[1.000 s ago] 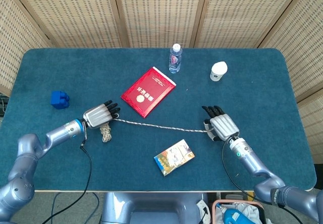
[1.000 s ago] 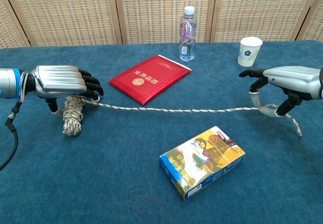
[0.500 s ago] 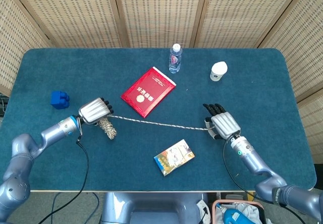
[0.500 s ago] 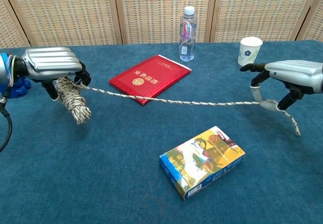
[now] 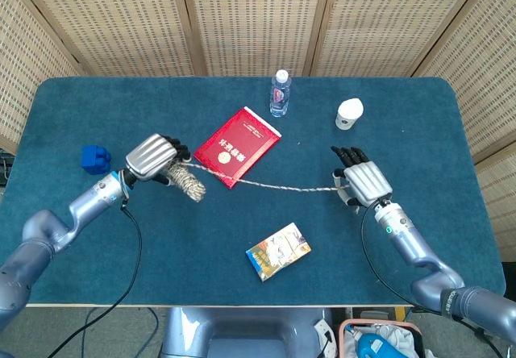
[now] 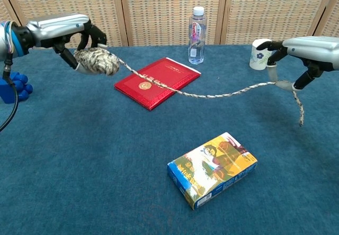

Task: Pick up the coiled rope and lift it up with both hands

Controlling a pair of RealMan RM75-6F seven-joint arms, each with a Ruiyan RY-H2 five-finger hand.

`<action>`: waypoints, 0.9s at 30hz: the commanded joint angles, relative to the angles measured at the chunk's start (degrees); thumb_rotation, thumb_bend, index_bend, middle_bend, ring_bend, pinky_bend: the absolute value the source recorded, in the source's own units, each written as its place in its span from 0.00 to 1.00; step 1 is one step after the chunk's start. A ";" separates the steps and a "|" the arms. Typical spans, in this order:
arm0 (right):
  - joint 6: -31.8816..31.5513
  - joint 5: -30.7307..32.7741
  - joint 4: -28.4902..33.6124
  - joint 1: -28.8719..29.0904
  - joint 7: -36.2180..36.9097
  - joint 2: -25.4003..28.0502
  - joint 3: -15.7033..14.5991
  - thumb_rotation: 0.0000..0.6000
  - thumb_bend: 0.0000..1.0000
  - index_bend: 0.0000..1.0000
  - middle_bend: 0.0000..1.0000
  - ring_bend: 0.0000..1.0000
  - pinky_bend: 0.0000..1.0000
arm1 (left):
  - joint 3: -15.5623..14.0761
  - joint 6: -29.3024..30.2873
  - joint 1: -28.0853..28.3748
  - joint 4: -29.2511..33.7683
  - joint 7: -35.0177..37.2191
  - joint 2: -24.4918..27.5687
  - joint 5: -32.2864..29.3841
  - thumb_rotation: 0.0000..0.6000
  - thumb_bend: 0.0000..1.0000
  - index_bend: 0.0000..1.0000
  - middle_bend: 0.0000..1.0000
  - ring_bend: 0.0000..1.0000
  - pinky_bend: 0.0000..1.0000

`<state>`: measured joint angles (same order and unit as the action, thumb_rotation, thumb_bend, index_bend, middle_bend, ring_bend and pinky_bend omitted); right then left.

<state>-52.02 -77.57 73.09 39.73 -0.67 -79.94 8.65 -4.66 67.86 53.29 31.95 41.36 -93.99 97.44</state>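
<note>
My left hand [image 5: 153, 156] [image 6: 61, 31] grips the coiled bundle of the rope [image 5: 187, 182] [image 6: 96, 61] and holds it above the table at the left. From the coil the speckled rope strand [image 5: 274, 186] [image 6: 212, 94] sags across to my right hand [image 5: 364, 182] [image 6: 310, 47], which pinches the strand near its other end. A short tail [image 6: 299, 107] hangs down below the right hand. The whole rope is off the blue tabletop [image 5: 218, 237] [image 6: 106, 161].
A red booklet [image 5: 236, 146] [image 6: 157, 81] lies under the strand's left part. A water bottle [image 5: 279, 93] [image 6: 197, 28] and paper cup [image 5: 349, 114] [image 6: 260, 54] stand at the back. A colourful box [image 5: 278, 251] [image 6: 213, 169] lies near the front, a blue block [image 5: 95, 158] [image 6: 11, 87] at far left.
Both hands have risen, lifting the coil and strand off the table. The left hand moved up and inward, so the strand now sags over the red booklet.
</note>
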 commanded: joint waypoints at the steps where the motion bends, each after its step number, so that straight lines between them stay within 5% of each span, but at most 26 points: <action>1: -0.78 -0.15 1.90 -0.21 -0.71 1.12 0.06 1.00 0.46 0.65 0.00 0.00 0.00 | 8.03 -8.42 4.09 17.42 -6.52 6.82 -8.81 1.00 0.59 0.79 0.60 0.50 0.61; 6: -3.03 -1.75 5.96 -0.76 -1.78 3.35 -0.12 1.00 0.46 0.65 0.00 0.00 0.00 | 13.93 -15.48 6.46 29.05 -19.62 9.51 -17.20 1.00 0.59 0.79 0.61 0.50 0.61; 13: -7.21 -6.08 11.51 -2.04 -2.12 6.53 -1.26 1.00 0.46 0.66 0.00 0.00 0.00 | 20.07 -20.64 9.21 34.49 -35.30 8.68 -29.15 1.00 0.60 0.80 0.61 0.50 0.61; 27: -12.96 -14.80 20.47 -2.04 -0.60 11.89 -1.65 1.00 0.46 0.67 0.00 0.00 0.00 | 22.18 -25.41 12.73 29.43 -44.08 3.49 -37.33 1.00 0.60 0.80 0.61 0.50 0.61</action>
<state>-64.68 -91.88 92.86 37.47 -1.34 -68.61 6.78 17.35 42.87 65.59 61.89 -2.25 -89.90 60.68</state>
